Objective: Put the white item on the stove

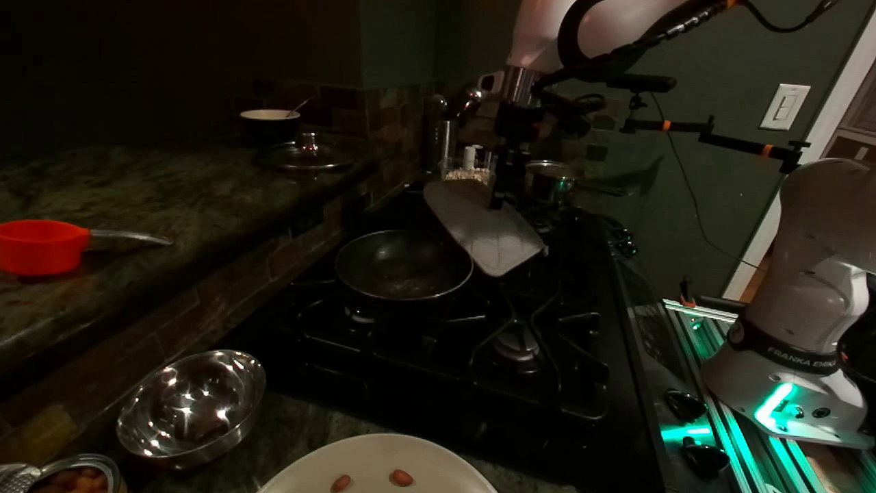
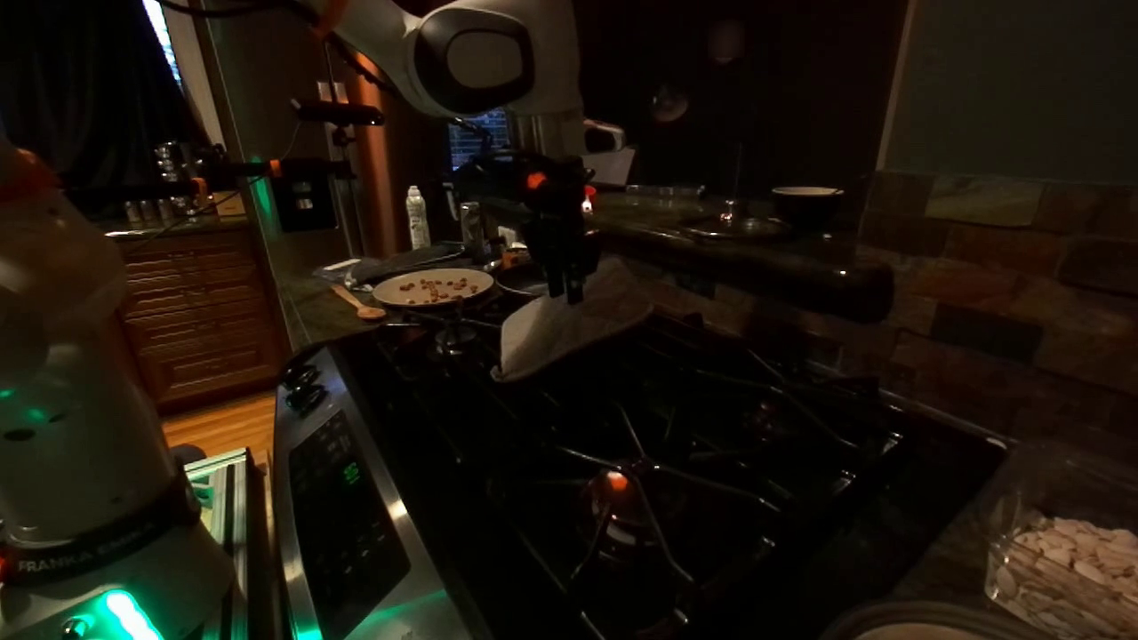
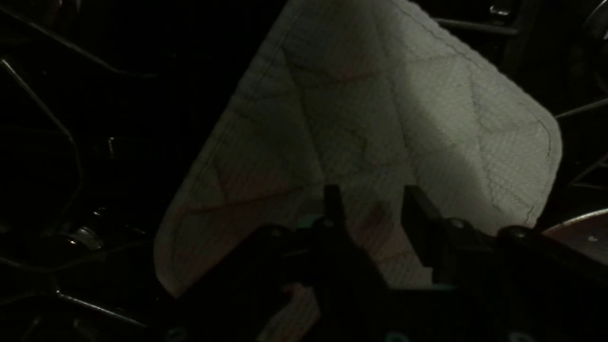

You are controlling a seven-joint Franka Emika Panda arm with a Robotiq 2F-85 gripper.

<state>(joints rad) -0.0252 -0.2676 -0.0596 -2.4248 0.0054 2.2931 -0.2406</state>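
Wrist view: the gripper (image 3: 372, 191) has its fingers (image 3: 418, 209) set apart, fabric of the white quilted pad (image 3: 356, 118) showing between them; whether they pinch it cannot be told. In both exterior views the pad slants over the black stove (image 1: 424, 370). In an exterior view its left edge overlaps the far right side of the frying pan (image 1: 397, 267), though contact between the two is unclear.
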